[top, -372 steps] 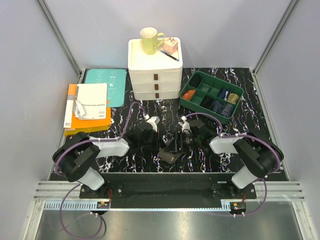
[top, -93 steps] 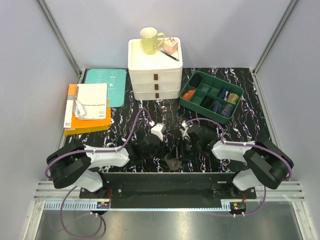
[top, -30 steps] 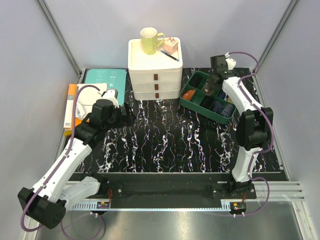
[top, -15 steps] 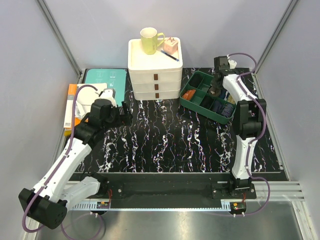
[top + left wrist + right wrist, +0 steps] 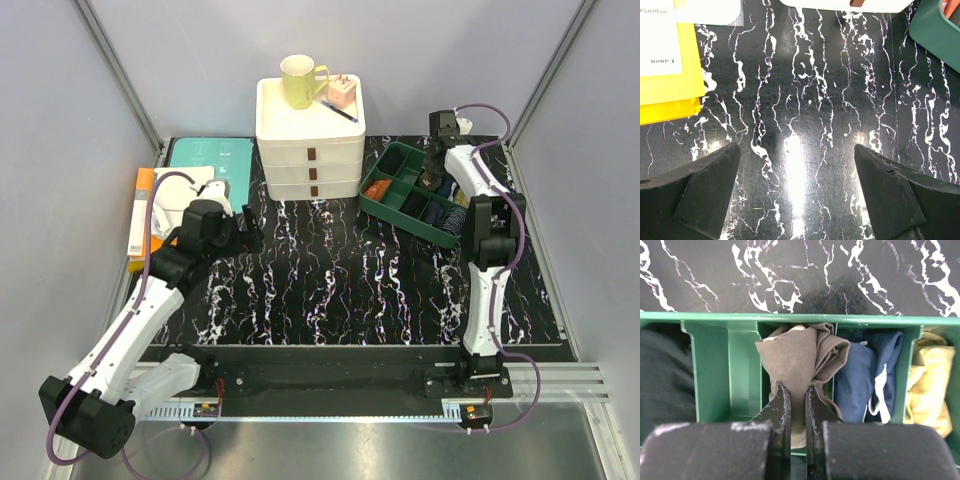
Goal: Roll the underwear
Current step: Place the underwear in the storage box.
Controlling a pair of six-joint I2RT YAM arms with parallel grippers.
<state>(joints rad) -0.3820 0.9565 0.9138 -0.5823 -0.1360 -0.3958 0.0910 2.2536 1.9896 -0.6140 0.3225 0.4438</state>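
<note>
The dark olive-brown underwear [image 5: 795, 357] is a folded bundle, and my right gripper [image 5: 796, 387] is shut on its lower end. It hangs in a middle compartment of the green organiser tray [image 5: 710, 320]. From above, the right gripper [image 5: 433, 178] reaches over the tray [image 5: 470, 185] at the back right. A black cloth [image 5: 662, 375] fills the compartment on the left of the right wrist view; whether it is underwear I cannot tell. My left gripper [image 5: 795, 147] is open and empty above bare marbled table, seen from above at the left [image 5: 250, 230].
Navy [image 5: 865, 375] and yellow [image 5: 930, 385] bundles fill neighbouring compartments. A white drawer unit [image 5: 310, 150] with a yellow-green mug [image 5: 298, 80] stands at the back centre. An orange-yellow booklet stack [image 5: 175, 215] and a teal book [image 5: 210, 160] lie at the left.
The right gripper has moved up from in front of the tray to over its compartments with the olive-brown bundle now held. The left arm has risen and its gripper has opened.
</note>
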